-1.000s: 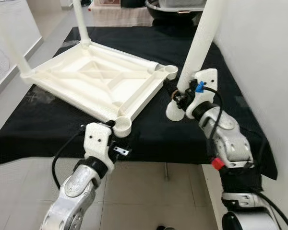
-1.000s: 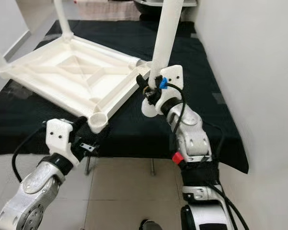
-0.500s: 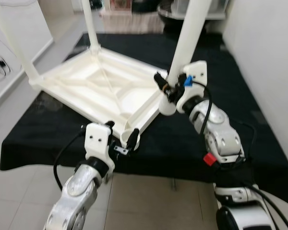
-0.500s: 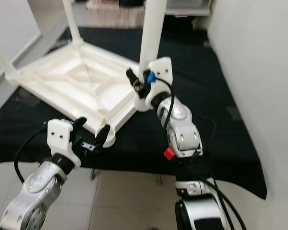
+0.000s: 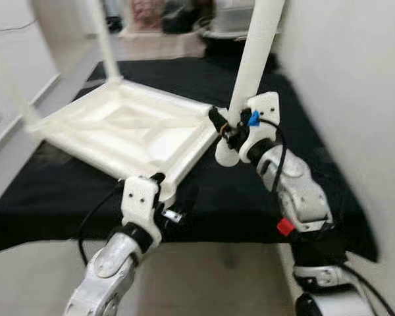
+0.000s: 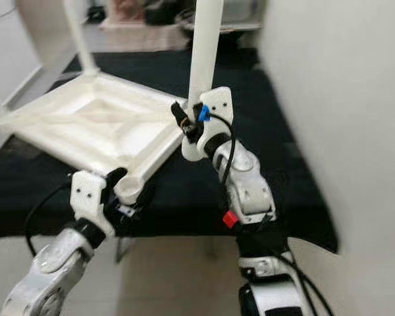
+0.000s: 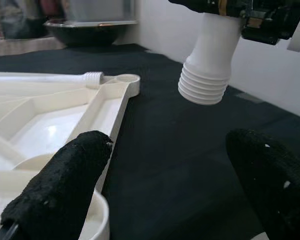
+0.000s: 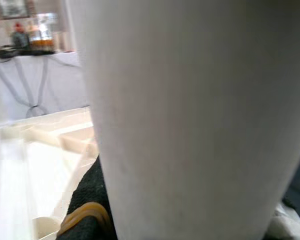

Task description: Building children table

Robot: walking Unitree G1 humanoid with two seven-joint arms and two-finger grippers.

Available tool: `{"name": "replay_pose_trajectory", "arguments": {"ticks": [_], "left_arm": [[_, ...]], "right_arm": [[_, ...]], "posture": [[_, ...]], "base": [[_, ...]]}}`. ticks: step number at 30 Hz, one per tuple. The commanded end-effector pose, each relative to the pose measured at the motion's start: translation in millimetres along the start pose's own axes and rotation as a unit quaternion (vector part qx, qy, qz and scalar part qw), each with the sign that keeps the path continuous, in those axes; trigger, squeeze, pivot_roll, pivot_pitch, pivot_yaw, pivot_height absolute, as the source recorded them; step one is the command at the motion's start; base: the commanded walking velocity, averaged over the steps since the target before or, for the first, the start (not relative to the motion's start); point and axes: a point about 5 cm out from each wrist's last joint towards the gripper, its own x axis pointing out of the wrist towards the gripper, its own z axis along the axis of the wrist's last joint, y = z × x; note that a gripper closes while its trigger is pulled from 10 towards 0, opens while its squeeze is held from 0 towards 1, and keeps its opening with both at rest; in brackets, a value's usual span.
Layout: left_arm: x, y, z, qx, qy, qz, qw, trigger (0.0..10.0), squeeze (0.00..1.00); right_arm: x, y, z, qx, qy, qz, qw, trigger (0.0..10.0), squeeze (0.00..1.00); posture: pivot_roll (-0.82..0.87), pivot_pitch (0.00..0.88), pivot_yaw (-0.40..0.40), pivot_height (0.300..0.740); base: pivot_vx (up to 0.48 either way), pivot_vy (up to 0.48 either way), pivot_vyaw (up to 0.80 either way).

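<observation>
A white plastic table top [image 5: 138,131] lies upside down on a black cloth [image 5: 250,191]. Two white legs stand in its far corners, one of them [image 5: 105,46] at the back. My right gripper [image 5: 227,128] is shut on a third white leg [image 5: 250,66] just above its threaded end [image 7: 206,80]. That end hangs over the cloth, beside the empty right corner socket [image 7: 126,80]. My left gripper [image 7: 165,190] is open at the near corner socket [image 6: 130,187], one finger [image 7: 60,185] over the socket rim. The leg [image 8: 190,120] hides one of the right gripper's fingers in the right wrist view.
A white wall [image 5: 355,99] runs close along the right side of the cloth. A dark bowl [image 7: 85,27] and some boxes sit at the back. The cloth's front edge [image 5: 217,237] drops to the tiled floor [image 5: 204,283] near my left arm.
The head view has shifted and is now blurred. My right gripper still holds the leg and has brought its threaded end closer to the right corner. My left gripper has closed in on the near corner socket.
</observation>
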Motion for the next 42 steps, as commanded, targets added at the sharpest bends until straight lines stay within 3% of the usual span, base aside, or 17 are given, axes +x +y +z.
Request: {"name": "replay_pose_trajectory", "arguments": {"ticks": [1, 12, 15, 24, 42], "left_arm": [[-2.5, 1.4, 0, 0.002, 0.005, 0.003, 1.000, 10.0, 0.00], [-2.3, 2.8, -6, 0.018, 0.016, 0.023, 0.999, 10.0, 0.00], [-3.4, 0.3, -8, 0.004, 0.022, 0.017, 1.000, 10.0, 0.00], [-2.7, 3.2, -9, 0.010, 0.028, 0.026, 0.999, 10.0, 0.00], [-12.2, 7.9, -25, 0.028, 0.067, 0.032, 0.997, 10.0, 0.00]], "right_arm": [[0.4, 6.2, 1, 0.004, -0.006, 0.013, 1.000, 10.0, 0.00], [0.6, 5.6, 0, 0.005, 0.000, 0.018, 1.000, 10.0, 0.00], [0.1, 6.0, 0, 0.005, 0.001, 0.019, 1.000, 10.0, 0.00], [-0.4, 8.6, 0, 0.007, 0.000, 0.020, 1.000, 10.0, 0.00], [-4.1, 5.2, -1, 0.004, 0.004, 0.012, 1.000, 10.0, 0.00]], "posture": [[-0.01, 0.145, 0.021, 0.740], [-0.01, 0.147, 0.013, 0.740], [-0.01, 0.150, 0.015, 0.740], [-0.01, 0.157, 0.023, 0.740], [-0.01, 0.169, 0.027, 0.740]], "base": [[0.259, 0.000, 0.00], [0.046, 0.000, 0.00], [0.000, 0.000, 0.00], [0.000, 0.468, 0.00], [0.000, 0.000, 0.00]]}}
